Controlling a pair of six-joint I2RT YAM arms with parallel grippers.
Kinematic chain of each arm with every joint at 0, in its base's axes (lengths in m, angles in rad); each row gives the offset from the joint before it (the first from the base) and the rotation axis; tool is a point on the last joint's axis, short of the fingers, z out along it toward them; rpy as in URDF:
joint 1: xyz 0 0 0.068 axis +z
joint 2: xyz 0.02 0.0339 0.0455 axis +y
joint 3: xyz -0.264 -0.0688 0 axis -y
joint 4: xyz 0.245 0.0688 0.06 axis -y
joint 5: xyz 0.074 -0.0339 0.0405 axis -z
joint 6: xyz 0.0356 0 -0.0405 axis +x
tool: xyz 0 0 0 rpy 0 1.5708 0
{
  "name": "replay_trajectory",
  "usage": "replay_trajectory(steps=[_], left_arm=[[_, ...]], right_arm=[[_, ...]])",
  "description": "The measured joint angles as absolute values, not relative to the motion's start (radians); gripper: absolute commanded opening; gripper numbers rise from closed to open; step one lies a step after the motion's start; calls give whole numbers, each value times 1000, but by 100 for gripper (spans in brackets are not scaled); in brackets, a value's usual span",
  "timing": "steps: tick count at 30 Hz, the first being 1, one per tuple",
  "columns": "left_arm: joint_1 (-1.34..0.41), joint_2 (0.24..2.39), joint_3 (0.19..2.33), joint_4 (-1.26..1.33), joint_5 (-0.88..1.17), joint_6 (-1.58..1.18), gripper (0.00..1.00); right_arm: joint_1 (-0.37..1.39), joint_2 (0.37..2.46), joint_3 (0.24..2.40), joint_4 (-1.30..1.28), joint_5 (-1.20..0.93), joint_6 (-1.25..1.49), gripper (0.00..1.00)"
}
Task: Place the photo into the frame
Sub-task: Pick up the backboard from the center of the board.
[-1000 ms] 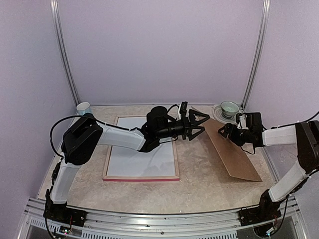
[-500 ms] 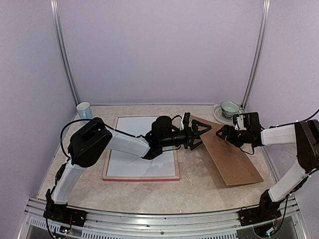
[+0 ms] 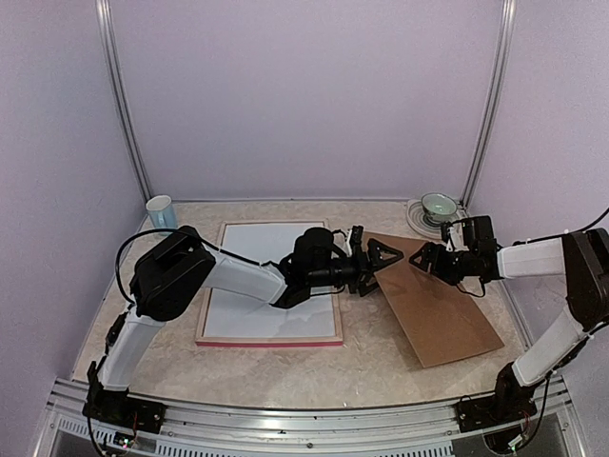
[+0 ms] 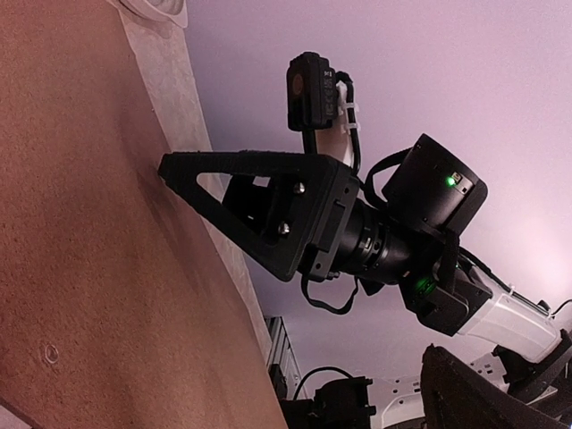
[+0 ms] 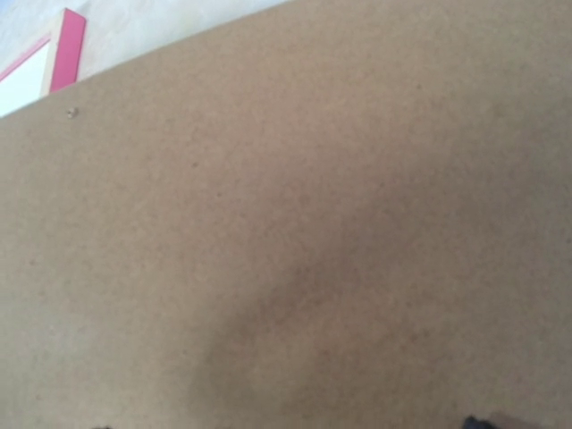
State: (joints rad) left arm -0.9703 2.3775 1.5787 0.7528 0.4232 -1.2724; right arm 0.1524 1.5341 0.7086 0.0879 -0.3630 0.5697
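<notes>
The frame lies flat on the worktop, left of centre in the top view. Its pink rail runs along the lower edge. A white sheet fills the opening; whether this sheet is the photo cannot be told. One pink corner of the frame shows at the upper left of the right wrist view.

A brown board lies right of centre, slanting from upper left to lower right. It is just beside the frame's right rail. The board fills nearly all of the right wrist view and the left half of the left wrist view.

The left gripper is released, jaws spread wide, at the board's upper-left edge. It holds nothing.

The right gripper is also released, positioned over the board's upper part. In the left wrist view, one fingertip meets the board face. Nothing sits between its jaws.

A pale cup stands at the upper left. A bowl on a plate stands at the upper right.
</notes>
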Motion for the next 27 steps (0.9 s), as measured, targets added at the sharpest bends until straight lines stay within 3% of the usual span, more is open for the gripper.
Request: replay_trajectory(steps=[7,17,27], left_arm=[[-966,2378,1558,761,421,-1290,68],[-961,2372,1551,722,410,-1316,59],[-961,2328,1551,510,358,-1278,26]], right_arm=[[156,1527,709,70,-359,569,85],[156,1518,711,49,-355,569,86],[157,1518,710,16,-363,570,86]])
